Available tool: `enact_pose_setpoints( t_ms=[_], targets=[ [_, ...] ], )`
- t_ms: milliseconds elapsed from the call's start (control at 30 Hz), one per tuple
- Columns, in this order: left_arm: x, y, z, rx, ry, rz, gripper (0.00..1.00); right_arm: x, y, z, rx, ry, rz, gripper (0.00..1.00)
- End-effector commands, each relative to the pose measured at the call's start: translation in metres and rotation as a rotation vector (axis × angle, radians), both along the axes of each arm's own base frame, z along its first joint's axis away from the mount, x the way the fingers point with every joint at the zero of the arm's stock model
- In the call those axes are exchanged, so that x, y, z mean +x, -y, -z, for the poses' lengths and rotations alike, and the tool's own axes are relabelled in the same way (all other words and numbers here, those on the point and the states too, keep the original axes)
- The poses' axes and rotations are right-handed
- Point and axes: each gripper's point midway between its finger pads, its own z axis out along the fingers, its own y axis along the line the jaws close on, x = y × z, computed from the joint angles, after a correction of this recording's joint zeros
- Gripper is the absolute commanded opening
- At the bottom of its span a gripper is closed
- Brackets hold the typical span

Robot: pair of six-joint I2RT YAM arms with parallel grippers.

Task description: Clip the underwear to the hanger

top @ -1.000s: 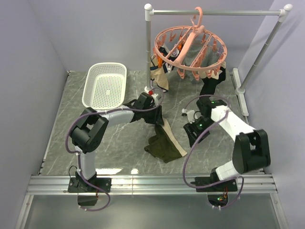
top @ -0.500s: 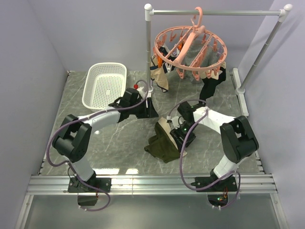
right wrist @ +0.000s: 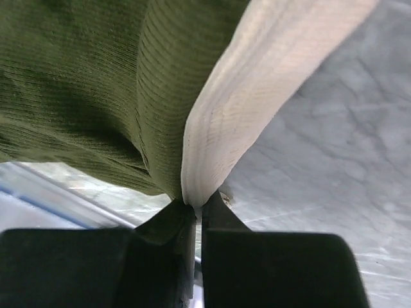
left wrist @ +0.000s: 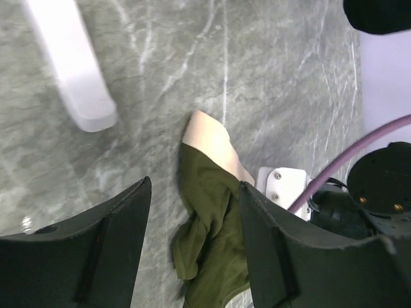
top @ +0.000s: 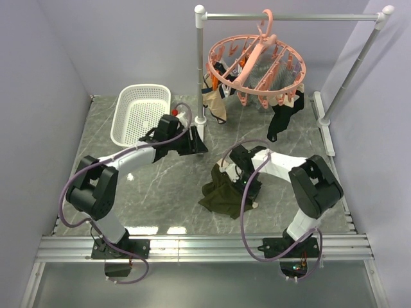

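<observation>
Clearly, the right claw (right wrist: 192, 212) is pinched closed on the underwear (right wrist: 83, 83), its dark fingers meeting where the ribbed olive-green cloth joins the pale beige waistband (right wrist: 257, 96). Only this wrist view shows the grip and the fine ribbing. From there the cloth spreads out wide and fills most of the view, with grey marbled table (right wrist: 334, 160) behind it.

The left claw (left wrist: 192, 250) stands open with nothing between its fingers, hovering above the table. Its camera shows what the right one cannot: the whole garment as a crumpled, folded heap, with a beige tip of waistband pointing away and the right arm's wrist touching its far side.

The overhead view alone gives the setting. The underwear lies on the table between the two arms, nearer the right one. The salmon-pink hanger (top: 257, 64) hangs by its hook from the grey rail stand (top: 292, 17), well apart from the garment. A tan garment (top: 215, 106) and a black garment (top: 282, 115) dangle from its pegs. A white basket (top: 141, 114) sits just beyond the left claw.
</observation>
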Motion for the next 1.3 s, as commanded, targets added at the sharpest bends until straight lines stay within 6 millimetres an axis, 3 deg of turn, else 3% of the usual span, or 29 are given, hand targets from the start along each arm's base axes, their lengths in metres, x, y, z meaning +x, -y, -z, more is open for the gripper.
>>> enact_pose_setpoints(
  t_ms=[0, 233, 367, 433, 533, 733, 867, 933, 1033, 1100, 1167, 1267],
  targets=[
    [0.0, 0.022, -0.012, -0.022, 0.081, 0.06, 0.62, 0.015, 0.008, -0.007, -0.007, 0.127, -0.072, 0.0],
    [0.015, 0.046, 0.011, 0.003, 0.066, 0.048, 0.61, 0.033, 0.035, -0.033, -0.082, 0.353, -0.137, 0.0],
    [0.017, 0.059, 0.031, 0.0, 0.017, 0.046, 0.58, 0.027, 0.06, -0.044, -0.136, 0.45, -0.186, 0.0],
    [0.016, 0.068, 0.03, -0.012, 0.031, 0.057, 0.55, 0.029, 0.069, -0.056, -0.145, 0.53, -0.21, 0.0],
    [0.007, 0.081, 0.032, -0.027, 0.018, 0.082, 0.53, 0.032, 0.07, -0.074, -0.116, 0.594, -0.214, 0.0],
    [-0.01, 0.113, 0.046, -0.067, -0.04, 0.13, 0.54, 0.033, 0.067, -0.089, -0.066, 0.65, -0.211, 0.0],
    [-0.018, 0.124, 0.036, -0.183, -0.051, 0.153, 0.56, 0.042, 0.065, -0.129, -0.018, 0.787, -0.255, 0.0],
    [-0.021, 0.121, 0.036, -0.216, -0.079, 0.141, 0.59, 0.046, 0.056, -0.162, 0.053, 0.89, -0.266, 0.0],
    [-0.015, 0.112, 0.027, -0.261, -0.096, 0.122, 0.63, 0.048, 0.042, -0.195, 0.129, 0.954, -0.296, 0.0],
    [-0.012, 0.099, 0.029, -0.245, -0.111, 0.108, 0.66, 0.044, 0.034, -0.2, 0.162, 0.93, -0.33, 0.0],
    [-0.008, 0.086, 0.018, -0.237, -0.074, 0.103, 0.67, 0.045, 0.02, -0.211, 0.209, 0.929, -0.363, 0.0],
    [-0.003, 0.063, 0.006, -0.221, -0.049, 0.063, 0.67, 0.046, -0.011, -0.232, 0.299, 0.941, -0.417, 0.0]
  ],
)
